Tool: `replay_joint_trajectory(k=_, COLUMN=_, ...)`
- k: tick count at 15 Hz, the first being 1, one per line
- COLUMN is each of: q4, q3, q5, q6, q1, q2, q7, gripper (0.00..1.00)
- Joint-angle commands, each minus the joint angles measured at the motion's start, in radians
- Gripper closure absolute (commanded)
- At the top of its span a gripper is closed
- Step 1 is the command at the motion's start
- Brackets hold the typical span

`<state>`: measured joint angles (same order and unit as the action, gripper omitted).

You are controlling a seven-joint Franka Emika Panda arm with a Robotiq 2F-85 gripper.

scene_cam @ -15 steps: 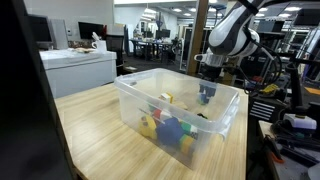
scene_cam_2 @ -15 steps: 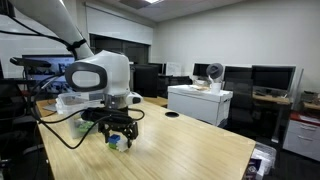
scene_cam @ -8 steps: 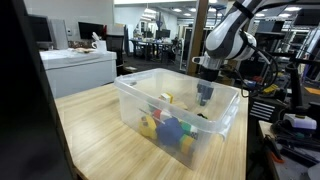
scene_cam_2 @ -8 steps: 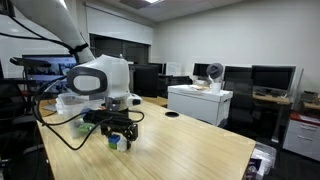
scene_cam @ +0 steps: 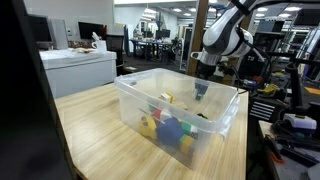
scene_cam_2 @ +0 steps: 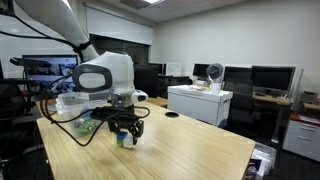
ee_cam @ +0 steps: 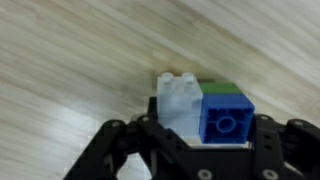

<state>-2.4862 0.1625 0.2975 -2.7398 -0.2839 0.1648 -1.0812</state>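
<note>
My gripper (ee_cam: 200, 138) is shut on a small stack of toy bricks (ee_cam: 205, 108): a clear one, a blue one and a green one behind. In an exterior view the gripper (scene_cam: 201, 92) hangs beyond a clear plastic bin (scene_cam: 132, 100) holding several yellow and blue toys (scene_cam: 170, 128). In an exterior view the gripper (scene_cam_2: 125, 136) holds the bricks (scene_cam_2: 124, 140) just above the wooden table (scene_cam_2: 180, 150); the bin (scene_cam_2: 80, 124) lies behind it, partly hidden by the arm. The wrist view shows blurred wood grain below the bricks.
The bin stands near the wooden table's (scene_cam: 95, 125) edge. A white cabinet (scene_cam: 78, 68) stands beyond the table, also seen in an exterior view (scene_cam_2: 200, 102). Cables (scene_cam_2: 60, 125) hang from the arm. Equipment (scene_cam: 290, 125) sits beside the table.
The gripper has shifted sideways with the bricks still in it. The bin and its toys have not moved.
</note>
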Motion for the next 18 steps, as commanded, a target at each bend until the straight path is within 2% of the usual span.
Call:
replay_joint_trajectory(k=1, q4=0.085, q3=-0.035, q5=0.083, q6=0.030, q1=-0.020, q2=-0.033, q7=0.036, gripper=0.55)
replay_joint_trajectory(k=6, q4=0.248, q3=-0.069, q5=0.316, q6=0.145, q1=0.005, q2=-0.100, q7=0.111, gripper=0.55)
replay_joint_trajectory(k=10, q4=0.233, q3=-0.082, q5=0.489, q6=0.225, q1=0.072, q2=-0.208, q7=0.052, gripper=0.55)
replay_joint_trajectory(k=13, q4=0.180, q3=-0.073, q5=0.534, q6=0.288, q1=0.133, q2=-0.282, q7=0.032, gripper=0.55)
replay_joint_trajectory(k=18, q4=0.097, q3=-0.060, q5=0.517, q6=0.342, q1=0.193, q2=-0.345, q7=0.042, gripper=0.55)
